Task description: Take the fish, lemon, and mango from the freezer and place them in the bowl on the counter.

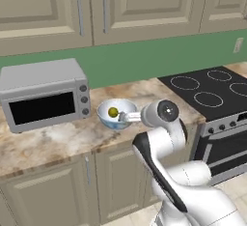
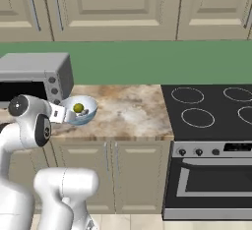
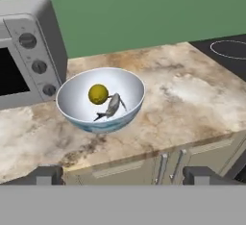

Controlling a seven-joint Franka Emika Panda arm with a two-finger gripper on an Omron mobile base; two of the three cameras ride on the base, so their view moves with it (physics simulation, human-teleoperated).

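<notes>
The pale blue-white bowl (image 3: 77, 82) stands on the marbled counter (image 3: 182, 99), just right of the microwave. Inside it lie the yellow lemon (image 3: 98, 94) and, touching it on the right, the small silvery fish (image 3: 111, 107). From the base views the lemon (image 1: 113, 111) (image 2: 78, 108) shows in the bowl (image 1: 103, 109) (image 2: 88, 107). My gripper (image 3: 124, 175) is open and empty, held at the front side of the bowl over the counter's edge. It points at the bowl (image 1: 126, 118) (image 2: 65, 115). The mango and the freezer are out of view.
A grey microwave (image 1: 43, 94) (image 2: 34, 76) stands close on the bowl's left. The black stovetop (image 1: 212, 90) (image 2: 211, 106) lies to the right, past a bare stretch of counter (image 2: 128, 111). Cream wall cabinets hang above, and cabinet doors sit below the counter.
</notes>
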